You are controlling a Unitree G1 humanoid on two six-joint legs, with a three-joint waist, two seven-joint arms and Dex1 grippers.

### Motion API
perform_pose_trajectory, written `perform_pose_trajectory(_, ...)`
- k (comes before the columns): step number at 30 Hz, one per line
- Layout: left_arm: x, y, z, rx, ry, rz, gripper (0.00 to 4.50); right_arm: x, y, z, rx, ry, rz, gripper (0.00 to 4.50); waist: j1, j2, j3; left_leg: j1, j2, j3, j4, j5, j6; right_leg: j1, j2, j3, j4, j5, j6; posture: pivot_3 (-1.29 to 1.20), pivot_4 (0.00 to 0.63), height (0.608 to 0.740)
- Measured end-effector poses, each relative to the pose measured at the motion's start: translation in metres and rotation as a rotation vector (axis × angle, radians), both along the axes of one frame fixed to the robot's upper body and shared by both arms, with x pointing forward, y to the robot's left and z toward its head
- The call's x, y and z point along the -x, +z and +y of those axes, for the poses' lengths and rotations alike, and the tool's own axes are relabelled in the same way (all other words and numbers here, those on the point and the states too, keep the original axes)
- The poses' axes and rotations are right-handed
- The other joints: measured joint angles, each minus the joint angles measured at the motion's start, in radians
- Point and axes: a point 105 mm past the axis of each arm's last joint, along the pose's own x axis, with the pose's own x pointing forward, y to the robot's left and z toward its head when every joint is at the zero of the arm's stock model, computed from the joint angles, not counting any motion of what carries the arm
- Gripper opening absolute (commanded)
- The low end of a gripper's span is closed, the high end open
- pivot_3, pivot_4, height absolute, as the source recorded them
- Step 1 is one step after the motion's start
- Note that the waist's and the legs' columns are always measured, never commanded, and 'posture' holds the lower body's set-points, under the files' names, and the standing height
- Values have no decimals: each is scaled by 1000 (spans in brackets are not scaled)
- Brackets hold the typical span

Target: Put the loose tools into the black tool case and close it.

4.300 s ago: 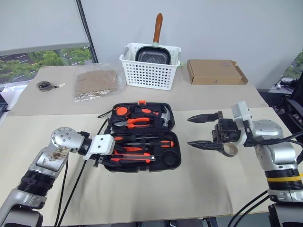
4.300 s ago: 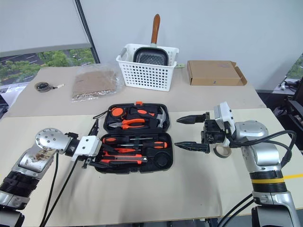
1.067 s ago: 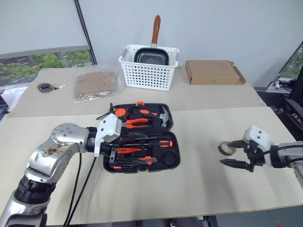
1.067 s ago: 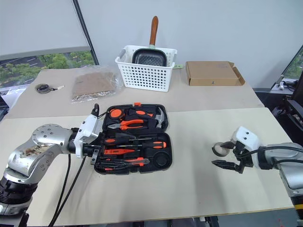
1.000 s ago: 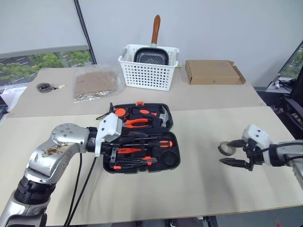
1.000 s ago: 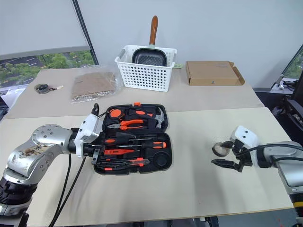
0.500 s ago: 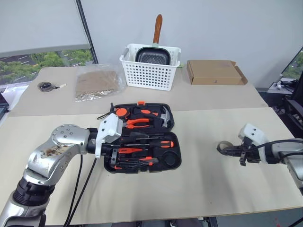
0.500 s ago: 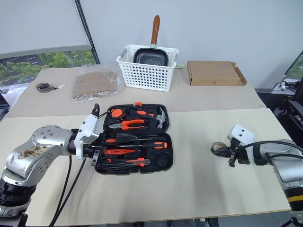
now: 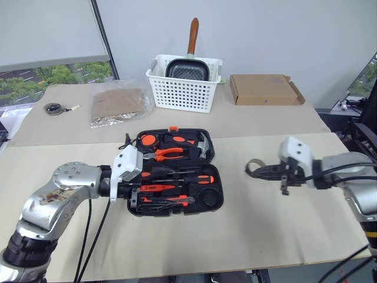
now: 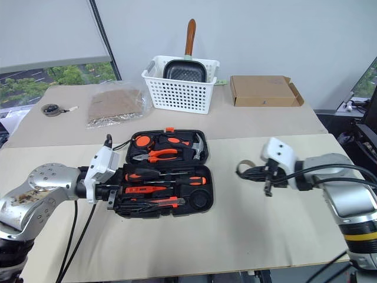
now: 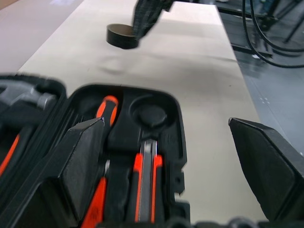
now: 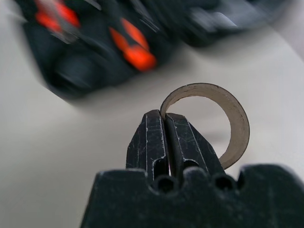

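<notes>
A: Which step is in hand?

B: Carrying the last loose piece, I'd say. The right tool point(image 10: 254, 171) is clenched on the wall of the brownish tape ring point(image 12: 214, 119), 1 finger inside the hoop and 1 outside, and the ring hangs above the surface point(image 9: 253, 224), well apart from the black tool case point(image 9: 175, 171).

A: And the case?

B: It lies open and flat near the middle of the surface. The 2 long screwdrivers point(image 9: 179, 177), the slim red screwdriver point(image 9: 154, 187) and the utility knife point(image 9: 162, 200) sit in the recesses of the near half; the pliers and hammer are in the far half.

A: Where should the ring go?

B: Probably the round recess point(image 11: 148, 112) at the near right corner of the case, which looks unfilled.

A: The other arm?

B: The left tool point(image 11: 173, 156) is released, fingers spread wide, at the case's left edge. I cannot tell whether it touches the case.

A: So the next move?

B: Bring the ring over that round recess, lower it flat, let go. A tilted ring could keep the lid from shutting. Then fold the far half over and press the orange latch point(image 9: 174, 127).
</notes>
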Motion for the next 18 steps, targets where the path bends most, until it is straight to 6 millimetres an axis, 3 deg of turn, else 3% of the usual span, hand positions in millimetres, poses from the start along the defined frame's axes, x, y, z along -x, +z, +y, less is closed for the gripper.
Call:
perform_pose_trajectory(2,3,1,2,-3,7,6,4500,9,-2,19,-5,82,22,57,4,-1,0,-1,-1,0,0,0,1,0,0,0,-1,0,0,0,150,700)
perform_pose_trajectory(6,11,2,1,-1,3,16,4500,17,-17,37,20,157,62,57,7,-2,1,-1,-1,1,0,-1,1,1,-1,0,-2,0,0,0,150,700)
perform_pose_trajectory(9,14,1,0,-5,5,21,4500,22,-29,45,47,190,95,57,8,-2,1,0,-1,1,0,-1,1,0,-1,0,-1,0,0,0,150,700)
perform_pose_trajectory(18,17,-4,1,-10,29,39,4500,22,-34,55,74,230,54,57,2,-2,1,2,0,0,0,0,-1,1,1,0,1,0,0,0,150,700)
